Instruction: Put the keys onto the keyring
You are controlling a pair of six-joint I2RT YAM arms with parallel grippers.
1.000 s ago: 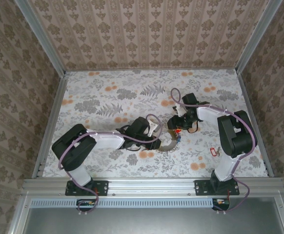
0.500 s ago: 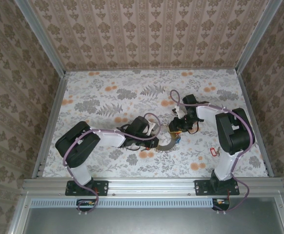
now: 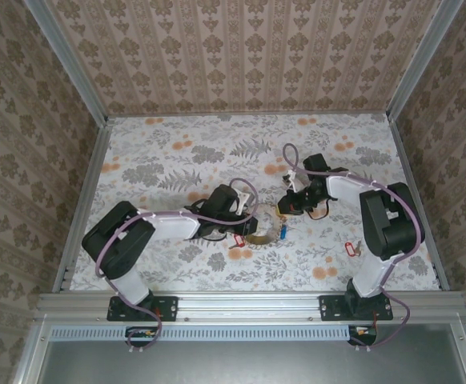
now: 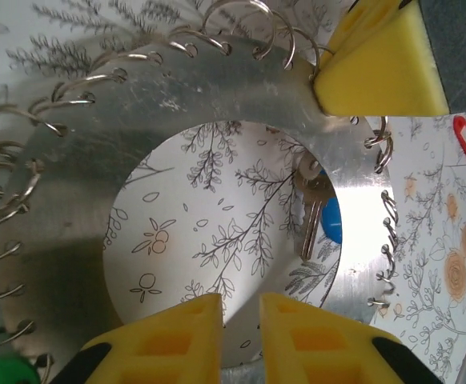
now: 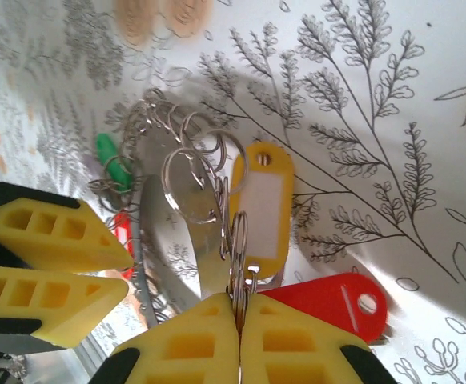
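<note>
The keyring [image 4: 73, 208] is a wide flat silvery band edged with small wire rings, held off the table. My left gripper [image 4: 241, 308] is part open at its near rim, shown in the top view at the left gripper [image 3: 245, 222]. A blue-tagged key [image 4: 317, 220] hangs inside the hole, and a green tag [image 4: 9, 372] shows low left. My right gripper [image 5: 239, 308] is shut on a small wire ring at the keyring's [image 5: 193, 256] edge, right beside a yellow tag [image 5: 263, 208]. A red tag [image 5: 337, 304] lies under that finger. From above, the right gripper [image 3: 286, 210] meets the keyring [image 3: 263, 237].
A loose red-tagged key [image 3: 348, 249] lies on the flowered table [image 3: 177, 160] to the right, near the right arm's base. Another red tag [image 3: 237, 238] hangs at the keyring's left side. Patterned walls close in the table on three sides.
The right gripper has closed onto a small wire ring. The left arm has shifted the keyring a little to the left, and a red tag now shows at its left edge.
</note>
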